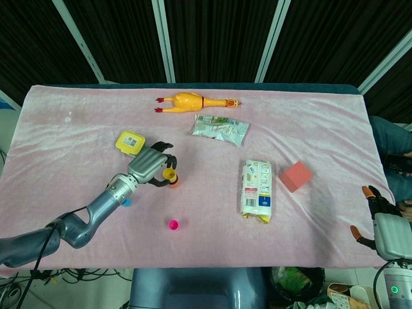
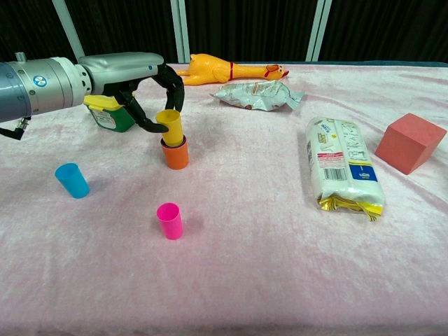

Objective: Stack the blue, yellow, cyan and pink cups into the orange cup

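**Yellow cup at the orange cup's mouth**

Nearest, the pink cup (image 2: 169, 220) stands alone, the cyan cup (image 2: 72, 180) left. Beyond, the left hand (image 2: 148, 87) pinches the yellow cup (image 2: 169, 127), its base inside the orange cup (image 2: 175, 153). The right hand (image 1: 385, 226) rests spread, empty.

We see bright, even light from above; shadows under the cups are soft and short; the pink cloth (image 2: 252, 266) shows no glare; both views stay sharp; backdrop dark.
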`<state>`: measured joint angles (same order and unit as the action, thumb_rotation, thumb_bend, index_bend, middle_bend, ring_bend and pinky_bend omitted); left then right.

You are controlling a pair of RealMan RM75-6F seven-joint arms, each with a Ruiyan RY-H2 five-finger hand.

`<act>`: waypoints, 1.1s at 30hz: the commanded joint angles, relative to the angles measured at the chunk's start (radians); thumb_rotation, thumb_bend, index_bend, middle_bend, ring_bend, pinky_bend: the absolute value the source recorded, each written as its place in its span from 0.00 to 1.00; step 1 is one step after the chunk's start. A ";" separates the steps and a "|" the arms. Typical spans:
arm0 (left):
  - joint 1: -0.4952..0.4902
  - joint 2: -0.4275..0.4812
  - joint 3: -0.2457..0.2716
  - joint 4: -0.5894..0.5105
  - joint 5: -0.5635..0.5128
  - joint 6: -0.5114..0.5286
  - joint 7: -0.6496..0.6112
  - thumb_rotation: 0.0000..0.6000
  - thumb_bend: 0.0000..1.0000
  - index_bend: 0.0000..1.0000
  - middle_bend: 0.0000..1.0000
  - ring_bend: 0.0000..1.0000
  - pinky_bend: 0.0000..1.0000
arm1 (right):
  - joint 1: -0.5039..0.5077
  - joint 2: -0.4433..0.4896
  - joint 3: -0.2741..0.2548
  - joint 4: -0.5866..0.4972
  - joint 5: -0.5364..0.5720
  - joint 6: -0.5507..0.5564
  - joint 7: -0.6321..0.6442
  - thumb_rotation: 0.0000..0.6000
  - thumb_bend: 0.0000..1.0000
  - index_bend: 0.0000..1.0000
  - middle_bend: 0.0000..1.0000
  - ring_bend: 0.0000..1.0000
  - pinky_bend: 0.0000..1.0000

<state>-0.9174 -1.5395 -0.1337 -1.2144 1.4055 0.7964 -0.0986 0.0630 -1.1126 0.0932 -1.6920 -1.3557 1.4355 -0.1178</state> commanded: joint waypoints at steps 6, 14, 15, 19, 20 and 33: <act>-0.004 0.007 0.010 -0.003 -0.007 -0.016 0.016 1.00 0.08 0.27 0.32 0.09 0.12 | 0.000 0.001 0.002 -0.002 0.007 -0.002 -0.001 1.00 0.20 0.06 0.06 0.16 0.23; 0.016 0.066 0.005 -0.067 0.002 0.028 0.010 1.00 0.08 0.27 0.34 0.08 0.12 | 0.001 0.000 0.002 -0.002 0.007 -0.004 -0.002 1.00 0.20 0.06 0.06 0.16 0.23; 0.022 0.080 0.007 -0.083 0.007 0.037 0.011 1.00 0.08 0.28 0.35 0.08 0.12 | 0.001 0.000 0.002 -0.002 0.007 -0.004 -0.003 1.00 0.20 0.06 0.06 0.16 0.23; 0.100 0.219 0.062 -0.214 0.033 0.106 0.046 1.00 0.08 0.30 0.37 0.08 0.12 | 0.001 0.000 0.001 -0.002 0.006 -0.003 -0.004 1.00 0.20 0.06 0.06 0.16 0.23; 0.112 0.238 0.071 -0.235 0.038 0.116 0.053 1.00 0.08 0.30 0.37 0.08 0.12 | 0.001 0.000 0.000 -0.003 0.005 -0.003 -0.004 1.00 0.20 0.06 0.06 0.16 0.23; 0.264 0.340 0.202 -0.294 0.139 0.253 0.050 1.00 0.08 0.30 0.37 0.08 0.12 | -0.001 -0.004 -0.002 -0.007 0.003 0.001 -0.016 1.00 0.20 0.06 0.06 0.16 0.23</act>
<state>-0.6675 -1.2042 0.0554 -1.5139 1.5322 1.0371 -0.0428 0.0625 -1.1162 0.0914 -1.6990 -1.3531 1.4365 -0.1337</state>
